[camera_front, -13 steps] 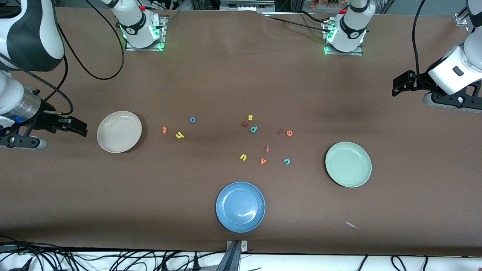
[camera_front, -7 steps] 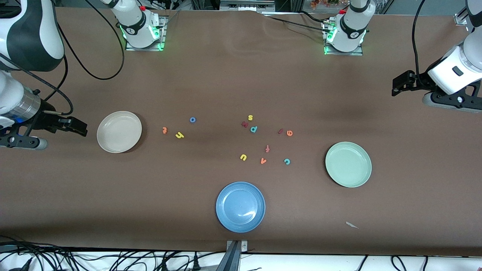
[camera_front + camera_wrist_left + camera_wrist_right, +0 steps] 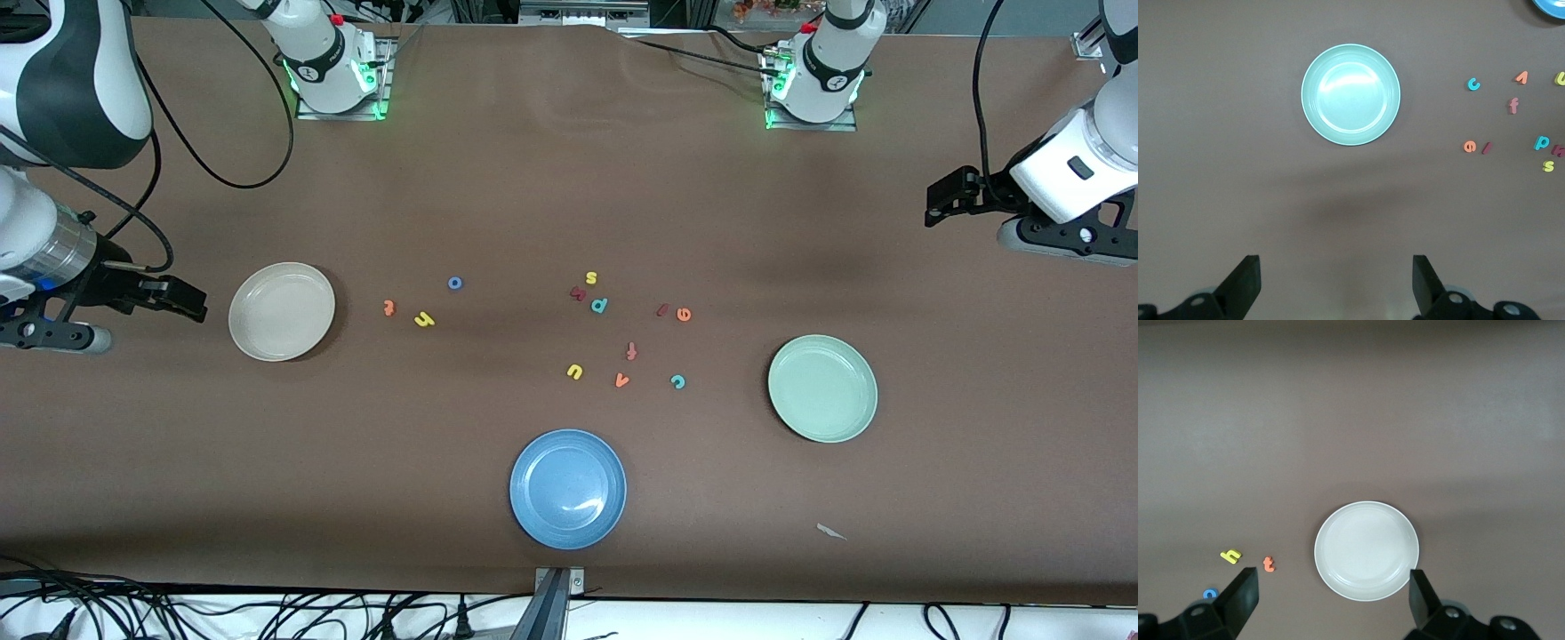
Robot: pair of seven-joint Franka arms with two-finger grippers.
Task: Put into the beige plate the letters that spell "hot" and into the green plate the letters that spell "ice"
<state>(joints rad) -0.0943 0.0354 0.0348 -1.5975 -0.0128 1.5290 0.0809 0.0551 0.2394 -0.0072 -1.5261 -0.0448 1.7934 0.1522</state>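
Both grippers are up off the table with jaws spread wide, nothing held. My right gripper [image 3: 182, 300] hangs over the right arm's end, just outside the beige plate [image 3: 282, 311]; my left gripper [image 3: 944, 197] hangs over the left arm's end, well apart from the green plate [image 3: 822, 388]. Both arms wait.

Surface: brown table [image 3: 569, 196], with cables along the edge nearest the front camera. A small white scrap [image 3: 830, 532] lies near that edge, toward the left arm's end.

All plates hold nothing. Blue plate [image 3: 568, 488] sits nearest the front camera, mid-table.

"hot" letters lie loose beside the beige plate, toward the middle: orange "t" [image 3: 388, 308], yellow "h" [image 3: 424, 319], blue "o" [image 3: 454, 283] farther from the camera.

"ice" letters lie between the middle cluster and the green plate: dark red "i" [image 3: 661, 309] just beside orange "e" [image 3: 683, 314], teal "c" [image 3: 677, 381] nearer the camera.

Other letters mid-table: yellow "s" [image 3: 591, 277], dark red letter [image 3: 578, 292], teal "p" [image 3: 599, 305], orange "f" [image 3: 631, 350], yellow "u" [image 3: 574, 372], orange "v" [image 3: 621, 380].
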